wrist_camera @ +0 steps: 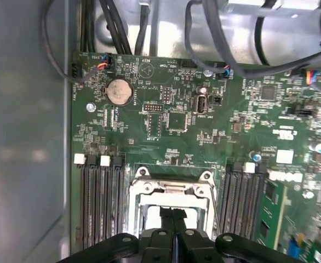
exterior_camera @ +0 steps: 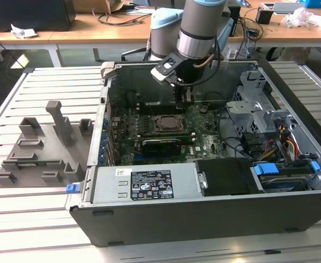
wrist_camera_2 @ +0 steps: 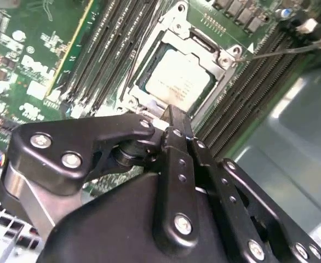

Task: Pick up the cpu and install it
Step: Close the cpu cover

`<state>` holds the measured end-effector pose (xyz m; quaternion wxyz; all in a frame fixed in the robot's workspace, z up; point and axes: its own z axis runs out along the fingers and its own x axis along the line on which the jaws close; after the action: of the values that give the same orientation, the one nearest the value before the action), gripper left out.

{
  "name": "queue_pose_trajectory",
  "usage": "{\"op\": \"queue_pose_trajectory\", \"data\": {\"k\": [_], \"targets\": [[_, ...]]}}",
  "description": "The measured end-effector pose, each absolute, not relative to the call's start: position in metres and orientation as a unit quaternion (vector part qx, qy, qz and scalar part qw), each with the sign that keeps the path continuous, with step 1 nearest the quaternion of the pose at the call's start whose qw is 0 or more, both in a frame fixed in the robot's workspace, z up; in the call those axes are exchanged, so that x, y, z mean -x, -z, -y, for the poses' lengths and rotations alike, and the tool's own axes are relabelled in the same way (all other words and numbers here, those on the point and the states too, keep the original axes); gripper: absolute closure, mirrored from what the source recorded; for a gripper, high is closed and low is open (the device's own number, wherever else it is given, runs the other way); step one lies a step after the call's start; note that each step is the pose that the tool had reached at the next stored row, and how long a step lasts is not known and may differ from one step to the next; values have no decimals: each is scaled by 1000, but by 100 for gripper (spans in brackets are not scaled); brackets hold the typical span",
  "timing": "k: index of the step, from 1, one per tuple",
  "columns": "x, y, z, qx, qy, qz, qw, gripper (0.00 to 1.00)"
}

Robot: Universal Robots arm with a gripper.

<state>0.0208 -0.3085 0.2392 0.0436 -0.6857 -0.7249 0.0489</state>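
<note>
Exterior view: my arm comes down into the open PC case (exterior_camera: 292, 181) on the slatted table (exterior_camera: 40, 219); my gripper (exterior_camera: 185, 96) hangs just above the motherboard (exterior_camera: 204, 131), near the socket frame (exterior_camera: 167, 124) w/ its dark centre; grey holder tray (exterior_camera: 40, 150) sits on the table at the exterior view's left, well apart from me; a power supply (exterior_camera: 144, 183) runs along the near wall of the case. Second wrist view: my gripper (wrist_camera_2: 171, 113) has its fingers pressed together, nothing between them; the tips hang over the edge of the metal socket frame (wrist_camera_2: 204, 46); the cpu (wrist_camera_2: 177, 82) lies flat inside that frame, silver top up, apart from my tips; RAM slots (wrist_camera_2: 95, 60) run on both sides. First wrist view: gripper (wrist_camera: 174, 212) again closed, tips over the socket frame (wrist_camera: 174, 186); a pale bit of the cpu (wrist_camera: 149, 216) shows beside the fingers; coin battery (wrist_camera: 119, 91) & black cables (wrist_camera: 215, 49) sit further up the board (wrist_camera: 204, 148).
</note>
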Motion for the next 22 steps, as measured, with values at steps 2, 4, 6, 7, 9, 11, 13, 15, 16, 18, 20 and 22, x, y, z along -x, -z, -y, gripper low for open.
{"op": "queue_pose_trajectory", "data": {"k": [2, 4, 6, 7, 9, 11, 13, 15, 16, 18, 20, 22], "targets": [[-21, -246, 309, 686, -49, 725, 44, 89], [-21, -259, 309, 686, -49, 725, 44, 89], [-21, -265, 309, 686, -49, 725, 44, 89], [-21, -269, 309, 686, -49, 725, 44, 89], [-21, -273, 309, 686, -49, 725, 44, 89], [-21, -278, 309, 686, -49, 725, 44, 89], [-21, -282, 309, 686, -49, 725, 44, 89], [-21, -284, 309, 686, -49, 725, 44, 89], [-21, -285, 309, 686, -49, 725, 44, 89], [-21, -285, 309, 686, -49, 725, 44, 89], [-21, -285, 309, 686, -49, 725, 44, 89], [-21, -285, 309, 686, -49, 725, 44, 89]]}}
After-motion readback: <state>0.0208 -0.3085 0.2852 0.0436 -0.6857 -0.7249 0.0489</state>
